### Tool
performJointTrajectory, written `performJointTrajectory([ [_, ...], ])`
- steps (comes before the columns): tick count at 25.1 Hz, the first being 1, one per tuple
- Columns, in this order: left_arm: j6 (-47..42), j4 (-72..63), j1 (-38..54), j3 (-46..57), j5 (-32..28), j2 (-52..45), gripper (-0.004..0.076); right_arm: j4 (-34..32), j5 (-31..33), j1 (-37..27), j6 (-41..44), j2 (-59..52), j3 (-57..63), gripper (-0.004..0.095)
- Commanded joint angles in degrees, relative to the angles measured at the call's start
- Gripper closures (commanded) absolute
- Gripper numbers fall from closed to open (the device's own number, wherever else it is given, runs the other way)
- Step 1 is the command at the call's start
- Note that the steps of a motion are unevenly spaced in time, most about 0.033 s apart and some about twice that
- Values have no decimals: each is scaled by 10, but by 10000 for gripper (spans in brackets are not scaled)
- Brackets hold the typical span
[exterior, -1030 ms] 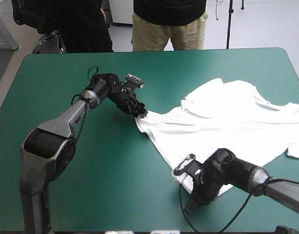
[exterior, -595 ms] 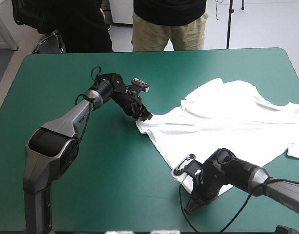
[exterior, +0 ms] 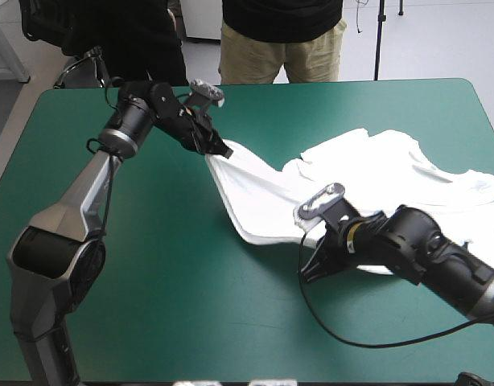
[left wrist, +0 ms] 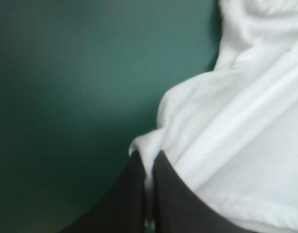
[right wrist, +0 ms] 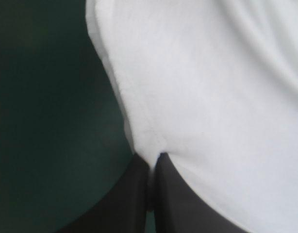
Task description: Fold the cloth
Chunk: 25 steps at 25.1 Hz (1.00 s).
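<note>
Two pairs of jaws are pinching the rumpled T-shirt (exterior: 376, 181), lying toward three o'clock on the bench (exterior: 150, 305), so folding is only starting.

The T-shirt (exterior: 376, 181) lay on the right half of the table (exterior: 150, 305), its bulk reaching to the right edge. One corner stretched away to the left and toward the far edge, where it sat pinched between the fingers of the left gripper (exterior: 221, 150), just left of the table's middle. The left arm (exterior: 86, 193) crossed the left half of the table from the near left corner. The right gripper (exterior: 310, 272) sat at the near left edge of the T-shirt, nearer the front than the left gripper and to its right, fingers clamped on the hem. The right arm (exterior: 440, 257) lay over the near part of the T-shirt, coming from the right.
</note>
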Motion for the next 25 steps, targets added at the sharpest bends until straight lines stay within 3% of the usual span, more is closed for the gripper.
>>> performJointTrajectory([
  [1,-9,-2,-1,-86,0,-85,741,-32,24,-36,-30,-26,-133,925],
  [5,-21,11,-1,-211,-2,-132,741,-77,77,-79,-97,-25,-337,926],
  [9,-22,13,-1,-328,-38,-170,741,-102,88,-80,-150,-22,-520,925],
  [14,-22,13,-1,-364,-95,-215,741,-94,80,-80,-193,-8,-656,926],
  [19,-22,21,-1,-376,-150,-261,741,-90,27,-80,-230,1,-751,925],
  [25,-38,78,-1,-380,-157,-297,741,-84,24,-80,-257,4,-813,925],
])
